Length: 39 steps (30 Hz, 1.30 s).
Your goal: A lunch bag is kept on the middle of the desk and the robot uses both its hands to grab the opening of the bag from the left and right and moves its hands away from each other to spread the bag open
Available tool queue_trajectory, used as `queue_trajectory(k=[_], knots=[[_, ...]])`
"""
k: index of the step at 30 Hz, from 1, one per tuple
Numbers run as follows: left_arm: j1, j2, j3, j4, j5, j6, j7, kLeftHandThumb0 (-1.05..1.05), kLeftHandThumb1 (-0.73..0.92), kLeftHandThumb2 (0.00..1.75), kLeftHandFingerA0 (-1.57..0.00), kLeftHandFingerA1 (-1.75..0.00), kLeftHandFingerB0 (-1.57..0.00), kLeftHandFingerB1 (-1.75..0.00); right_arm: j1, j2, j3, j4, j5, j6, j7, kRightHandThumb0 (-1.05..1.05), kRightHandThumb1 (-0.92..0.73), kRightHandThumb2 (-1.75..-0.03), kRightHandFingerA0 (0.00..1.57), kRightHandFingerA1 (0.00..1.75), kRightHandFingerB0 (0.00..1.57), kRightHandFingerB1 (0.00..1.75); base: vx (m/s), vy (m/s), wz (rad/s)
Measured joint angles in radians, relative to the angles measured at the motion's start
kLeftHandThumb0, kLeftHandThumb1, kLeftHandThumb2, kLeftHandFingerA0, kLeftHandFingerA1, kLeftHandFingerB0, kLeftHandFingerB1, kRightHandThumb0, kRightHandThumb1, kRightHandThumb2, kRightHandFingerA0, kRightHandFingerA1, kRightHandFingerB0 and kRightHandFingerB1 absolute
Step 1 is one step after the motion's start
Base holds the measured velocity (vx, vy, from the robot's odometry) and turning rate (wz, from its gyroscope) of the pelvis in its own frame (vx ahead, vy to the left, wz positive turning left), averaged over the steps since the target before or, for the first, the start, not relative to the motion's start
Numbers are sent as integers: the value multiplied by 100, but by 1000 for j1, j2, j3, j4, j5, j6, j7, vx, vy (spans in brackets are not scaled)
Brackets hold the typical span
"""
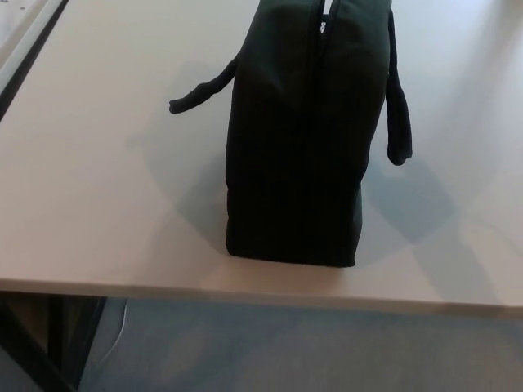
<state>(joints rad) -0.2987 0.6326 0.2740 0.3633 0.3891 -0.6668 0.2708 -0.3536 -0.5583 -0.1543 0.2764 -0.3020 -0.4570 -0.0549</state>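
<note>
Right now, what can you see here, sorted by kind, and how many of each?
Black fabric lunch bag: 1
Black carry handles on the bag, left and right: 2
Pale flat desk: 1
Robot hands: 0
Total: 4

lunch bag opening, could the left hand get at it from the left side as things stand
Probably yes, though neither hand is in view. The lunch bag stands upright on the desk, with only its left handle sticking out on that side. The zipper looks open at the top.
</note>
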Motion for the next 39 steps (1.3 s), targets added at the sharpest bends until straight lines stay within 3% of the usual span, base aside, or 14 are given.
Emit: queue_trajectory(k=[1,2,3,5,6,13,14,15,24,30,31,33,34,39], knots=[[-40,1,-37,20,26,0,16,-17,46,57,-35,-34,-19,-33,-39,-6,27,23,-15,-8,-1,-31,-45,-54,47,36,43,34,0,0,0],[-54,1,-51,28,35,0,20,-11,36,84,-27,-53,-14,-48,-53,-7,36,32,-20,-11,-1,-40,-39,-61,44,41,42,40,0,0,0],[-85,1,-82,45,54,0,32,-18,51,58,-31,-32,-23,-32,-86,-9,58,53,-31,-17,-2,-40,-38,-62,45,42,41,40,0,0,0],[-136,0,-137,74,89,0,52,-18,51,57,-32,-32,-26,-32,-142,-10,97,92,-52,-28,-5,-40,-39,-62,46,43,41,40,0,0,0],[-142,0,-142,77,93,0,54,-10,36,83,-22,-51,-15,-48,-148,-10,102,97,-55,-30,-6,-32,-44,-54,49,37,45,35,0,0,0],[-298,-6,-324,189,201,1,132,-11,38,85,-25,-52,-13,-48,-310,-12,224,228,-119,-74,-13,-39,-48,-55,46,35,40,34,0,0,0],[-327,-8,-358,211,223,1,148,-9,38,86,-24,-52,-15,-49,-337,-12,247,251,-131,-85,-15,-46,-41,-67,42,43,37,42,0,0,0],[-347,-9,-384,227,238,1,159,-7,39,87,-22,-52,-16,-49,-358,-12,266,270,-140,-93,-17,-40,-48,-55,47,35,42,34,0,0,0],[-511,-54,-606,354,376,1,286,-2,39,88,-21,-51,-12,-49,-519,-17,446,440,-254,-188,-75,-38,-46,-55,46,35,49,36,0,0,0],[-579,-85,-729,415,462,1,379,-5,42,89,-21,-51,-14,-48,-592,-25,552,522,-339,-250,-144,-40,-46,-55,63,40,56,38,0,0,0],[-585,-88,-742,423,473,1,394,-3,43,90,-19,-50,-13,-48,-599,-26,563,528,-349,-255,-153,-47,-40,-71,68,54,52,48,0,0,0],[-597,-93,-769,436,493,1,423,1,42,91,-17,-50,-13,-48,-610,-27,580,539,-367,-263,-170,-48,-40,-73,80,61,55,52,0,0,0],[-604,-96,-784,442,505,1,441,3,62,62,-27,-31,-22,-32,-616,-28,589,544,-377,-267,-180,-44,-38,-67,65,51,51,47,0,0,0],[-643,-116,-840,466,553,1,517,3,59,61,-31,-32,-24,-32,-647,-36,624,571,-421,-291,-230,-44,-40,-67,56,48,49,46,0,0,0]])
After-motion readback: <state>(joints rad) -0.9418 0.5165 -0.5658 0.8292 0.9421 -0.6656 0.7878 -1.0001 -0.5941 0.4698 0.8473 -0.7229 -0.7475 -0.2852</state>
